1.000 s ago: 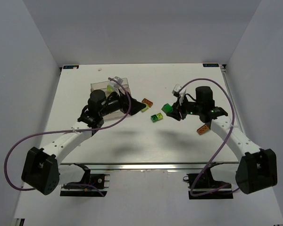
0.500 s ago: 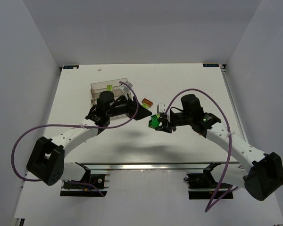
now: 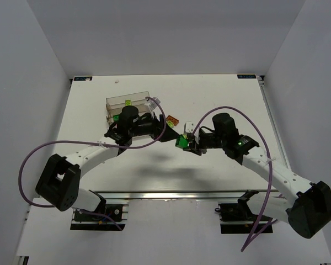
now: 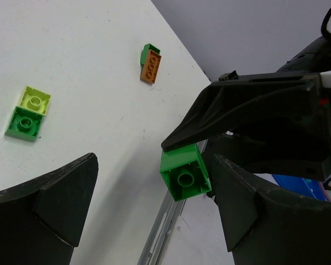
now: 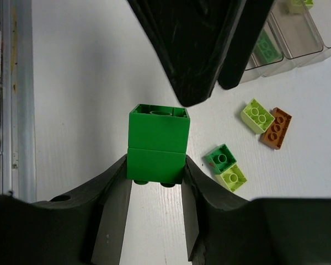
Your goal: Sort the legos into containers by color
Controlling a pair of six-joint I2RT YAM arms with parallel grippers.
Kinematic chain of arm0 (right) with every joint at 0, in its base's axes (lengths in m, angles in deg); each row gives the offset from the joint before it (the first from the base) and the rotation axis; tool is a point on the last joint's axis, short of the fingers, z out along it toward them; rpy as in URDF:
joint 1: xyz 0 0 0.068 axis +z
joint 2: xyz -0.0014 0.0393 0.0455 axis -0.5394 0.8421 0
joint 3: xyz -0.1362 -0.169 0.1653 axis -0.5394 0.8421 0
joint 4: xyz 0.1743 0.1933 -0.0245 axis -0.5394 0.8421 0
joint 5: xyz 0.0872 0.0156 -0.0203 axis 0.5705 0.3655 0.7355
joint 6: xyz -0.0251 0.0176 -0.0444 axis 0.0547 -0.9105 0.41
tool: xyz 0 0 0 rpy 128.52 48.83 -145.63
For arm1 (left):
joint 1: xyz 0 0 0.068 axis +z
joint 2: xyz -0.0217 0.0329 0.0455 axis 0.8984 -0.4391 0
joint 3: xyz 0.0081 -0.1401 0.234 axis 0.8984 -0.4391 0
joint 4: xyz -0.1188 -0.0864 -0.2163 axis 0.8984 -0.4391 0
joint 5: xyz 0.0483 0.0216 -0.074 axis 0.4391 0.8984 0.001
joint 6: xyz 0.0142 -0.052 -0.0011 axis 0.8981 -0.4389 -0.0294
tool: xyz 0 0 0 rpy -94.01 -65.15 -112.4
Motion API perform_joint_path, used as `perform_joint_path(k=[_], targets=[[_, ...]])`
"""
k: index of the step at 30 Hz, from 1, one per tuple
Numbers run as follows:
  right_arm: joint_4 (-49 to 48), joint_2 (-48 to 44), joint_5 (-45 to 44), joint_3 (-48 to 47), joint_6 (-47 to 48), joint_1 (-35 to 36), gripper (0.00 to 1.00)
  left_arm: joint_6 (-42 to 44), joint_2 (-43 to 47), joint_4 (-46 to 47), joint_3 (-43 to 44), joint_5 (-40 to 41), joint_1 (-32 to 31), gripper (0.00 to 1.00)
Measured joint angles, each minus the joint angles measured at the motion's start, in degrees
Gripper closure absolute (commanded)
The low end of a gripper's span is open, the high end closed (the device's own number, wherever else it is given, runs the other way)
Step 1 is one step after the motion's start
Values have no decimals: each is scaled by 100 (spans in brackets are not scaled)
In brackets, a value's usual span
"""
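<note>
The green stack [image 5: 157,141], two green bricks pressed one on top of the other, hangs near the middle of the tabletop [image 3: 220,94]. The right hand [image 5: 156,168] has it pinched at the lower brick, fingers drawn in narrow on either side.

Taking the arm bases as 6 o'clock, the left hand [image 4: 154,165] faces the stack from 9 o'clock. Its fingers are spread wide and hold nothing. In the right wrist's view its black fingertips sit right at the top edge of the stack, and I cannot tell whether they touch it.

Flat on the tabletop near the stack lies a green-and-lime pair [image 5: 226,165], the two bricks joined side by side. A little farther, at about 11 o'clock, an orange brick [image 3: 174,120] lies with a lime brick [image 5: 257,115] against its side.

The containers [image 3: 111,103] stand at 10 o'clock, behind the left arm. A lime lego [image 3: 128,101] is in one bin and a green lego [image 5: 265,47] in another.

Well apart, out toward 3 o'clock in the left wrist's view, a second orange brick [image 4: 150,66] lies with a small green brick [image 4: 147,49] at its far end.
</note>
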Motion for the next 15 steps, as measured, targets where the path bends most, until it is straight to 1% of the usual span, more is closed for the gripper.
perform_joint_path(k=[8, 15], targets=[[-164, -2, -122, 11, -35, 52, 100, -168, -313, 0, 55, -280, -114, 10], [-363, -44, -232, 61, -133, 186, 100, -302, -317, 55, 55, -498, -162, 22]])
